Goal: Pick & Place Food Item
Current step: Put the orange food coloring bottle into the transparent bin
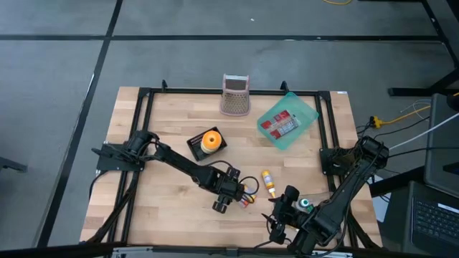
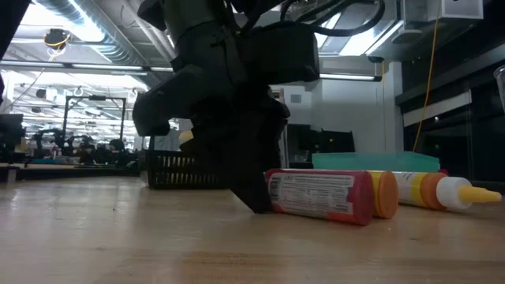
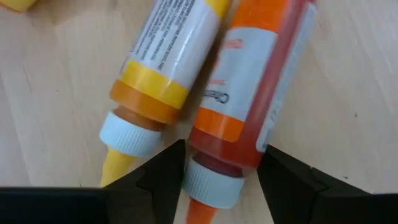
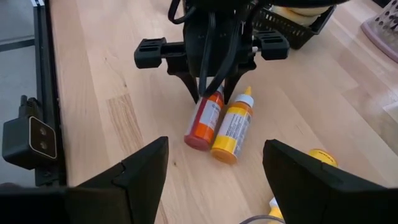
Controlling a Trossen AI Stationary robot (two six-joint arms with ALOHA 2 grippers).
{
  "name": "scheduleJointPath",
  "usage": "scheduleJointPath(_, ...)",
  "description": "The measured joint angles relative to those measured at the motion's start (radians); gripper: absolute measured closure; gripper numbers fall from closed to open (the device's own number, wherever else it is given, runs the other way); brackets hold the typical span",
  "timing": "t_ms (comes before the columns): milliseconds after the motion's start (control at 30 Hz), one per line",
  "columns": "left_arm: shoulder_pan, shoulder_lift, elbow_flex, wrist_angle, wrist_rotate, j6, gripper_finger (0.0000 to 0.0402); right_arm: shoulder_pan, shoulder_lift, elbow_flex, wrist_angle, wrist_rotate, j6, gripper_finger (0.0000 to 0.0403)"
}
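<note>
Left gripper is straddling the neck end of the red-orange bottle, fingers apart w/ white cap betw. them. Yellow bottle is lying alongside it, touching, on wooden table.

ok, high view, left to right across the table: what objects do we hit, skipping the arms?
Black basket holding a round orange-topped item → pink grater → yellow bottle → teal tray. The two bottles at the left tool are mostly hidden in this view, so I left them out.
</note>
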Motion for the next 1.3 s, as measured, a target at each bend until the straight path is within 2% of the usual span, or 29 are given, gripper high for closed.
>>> scheduleJointPath(133, 0.0, 0.0, 0.0, -0.008, 0.002, -0.019, 0.0256, 0.0, 0.0, 0.0, 0.0, 0.0, -0.001, 0.0144)
scheduleJointPath(233, 0.0, 0.0, 0.0, -0.01, 0.025, -0.054, 0.0264, 0.0, 0.0, 0.0, 0.0, 0.0, -0.001, 0.0144)
scheduleJointPath(300, -0.005, 0.001, 0.013, -0.034, 0.024, -0.074, 0.0292, 0.0, 0.0, 0.0, 0.0, 0.007, -0.001, 0.0144)
scheduleJointPath(433, -0.028, 0.007, 0.088, -0.143, -0.029, -0.076, 0.0291, 0.0, 0.0, 0.0, 0.001, 0.029, -0.002, 0.0144)
scheduleJointPath(667, -0.055, 0.006, 0.304, -0.367, -0.145, -0.073, 0.0291, 0.0, 0.0, 0.0, 0.013, 0.029, -0.004, 0.0144)
scheduleJointPath(800, -0.075, 0.005, 0.445, -0.487, -0.229, -0.06, 0.0291, 0.0, 0.0, 0.0, 0.054, 0.03, -0.043, 0.0144)
scheduleJointPath(933, -0.08, 0.002, 0.548, -0.559, -0.257, -0.063, 0.0291, 0.0, 0.0, 0.0, 0.11, 0.03, -0.101, 0.0144)
scheduleJointPath(1100, -0.088, 0.002, 0.621, -0.58, -0.264, -0.071, 0.0291, 0.0, 0.0, 0.0, 0.142, 0.035, -0.152, 0.0144)
scheduleJointPath(1300, -0.09, 0.002, 0.627, -0.608, -0.261, -0.1, 0.0291, 0.018, 0.0, 0.041, 0.223, 0.147, -0.309, 0.0144)
